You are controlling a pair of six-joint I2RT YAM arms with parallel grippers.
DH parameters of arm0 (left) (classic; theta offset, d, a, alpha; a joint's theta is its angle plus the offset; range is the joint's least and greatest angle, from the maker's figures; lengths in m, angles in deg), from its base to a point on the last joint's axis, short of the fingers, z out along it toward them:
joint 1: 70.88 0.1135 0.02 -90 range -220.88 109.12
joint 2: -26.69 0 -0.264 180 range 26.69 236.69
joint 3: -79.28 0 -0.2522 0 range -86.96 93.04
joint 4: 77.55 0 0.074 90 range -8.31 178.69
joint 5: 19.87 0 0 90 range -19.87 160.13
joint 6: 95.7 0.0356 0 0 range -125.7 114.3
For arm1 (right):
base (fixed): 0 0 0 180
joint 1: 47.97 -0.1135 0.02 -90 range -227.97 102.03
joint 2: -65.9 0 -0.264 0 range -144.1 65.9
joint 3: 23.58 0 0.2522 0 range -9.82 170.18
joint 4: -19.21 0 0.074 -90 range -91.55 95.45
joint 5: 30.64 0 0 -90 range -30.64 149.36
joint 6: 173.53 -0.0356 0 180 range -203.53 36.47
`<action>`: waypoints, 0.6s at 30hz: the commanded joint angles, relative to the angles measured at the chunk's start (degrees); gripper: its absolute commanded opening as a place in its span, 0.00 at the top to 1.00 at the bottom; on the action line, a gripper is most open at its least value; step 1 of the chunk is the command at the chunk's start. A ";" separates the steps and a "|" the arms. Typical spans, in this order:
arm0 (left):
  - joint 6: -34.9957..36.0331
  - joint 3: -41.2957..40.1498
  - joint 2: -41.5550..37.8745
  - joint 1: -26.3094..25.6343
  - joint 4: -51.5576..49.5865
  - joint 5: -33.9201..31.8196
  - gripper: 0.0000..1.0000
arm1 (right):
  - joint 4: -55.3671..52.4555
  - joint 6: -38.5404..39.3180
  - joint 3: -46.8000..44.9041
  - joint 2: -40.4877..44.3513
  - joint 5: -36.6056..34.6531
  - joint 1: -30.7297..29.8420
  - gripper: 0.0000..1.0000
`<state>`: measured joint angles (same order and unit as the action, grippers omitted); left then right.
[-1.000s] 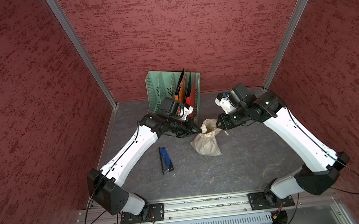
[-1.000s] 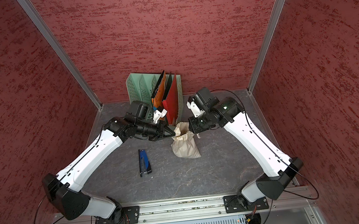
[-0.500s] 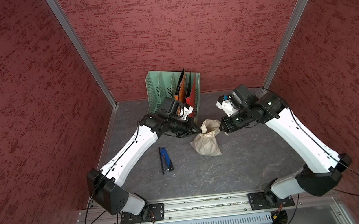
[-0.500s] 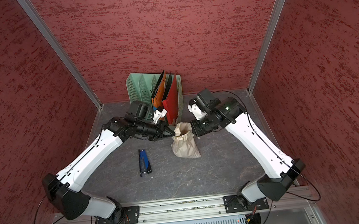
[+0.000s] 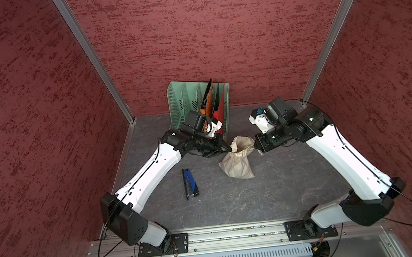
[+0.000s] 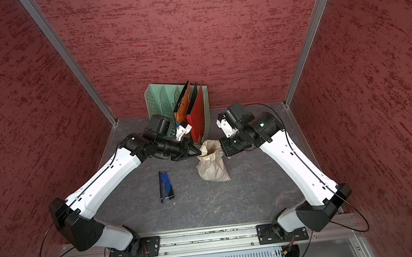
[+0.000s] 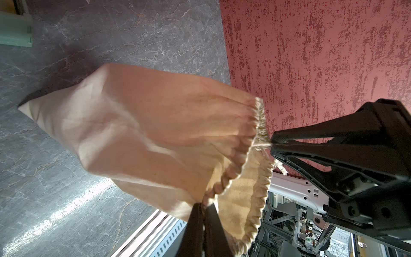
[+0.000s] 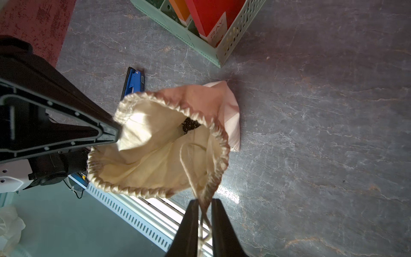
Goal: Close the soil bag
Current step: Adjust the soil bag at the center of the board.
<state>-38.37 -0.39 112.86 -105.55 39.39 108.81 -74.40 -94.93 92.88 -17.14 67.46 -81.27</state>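
Soil bag [image 5: 238,166] sits mid-table, base toward the arm mounts, open mouth tipped up toward the back wall. Dark soil [image 8: 189,124] shows inside.

Its long axis runs front to back. My two claws meet it crosswise at the neck, left claw [image 5: 229,148] on the left rim and right claw [image 5: 257,150] on the right. Neither is nearer than the other.

- **Left claw:** clamped on the gathered hem.
- **Right claw:** narrow, with the cord [image 8: 189,169] running between its fingers [image 8: 219,224]. Whether it is pinched tight, I cannot tell.

Judgement: the pull should go straight outward, left and right, across that axis, to cinch the neck.

Table [image 5: 273,195] is grey and stone-patterned. Blue stapler [image 5: 190,182] lies to the left, apart from the bag. Green file rack [image 5: 183,102] stands just behind. Red walls [image 5: 216,41] close in on three sides.
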 commanded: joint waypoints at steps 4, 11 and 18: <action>0.85 1.12 0.40 0.11 -0.53 -0.09 0.99 | 2.60 0.07 1.34 -2.74 -1.54 0.17 0.79; 1.15 1.67 0.73 0.40 -0.75 0.13 0.99 | 2.14 -0.90 1.80 -1.69 -6.18 0.22 0.93; 1.91 3.08 1.76 0.48 -2.03 0.60 0.99 | 6.68 -4.92 1.00 2.77 -9.91 0.40 0.96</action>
<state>-38.02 0.92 113.87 -105.29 38.50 108.87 -71.47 -97.22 92.88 -18.30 61.17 -81.25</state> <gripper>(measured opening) 0.070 0.073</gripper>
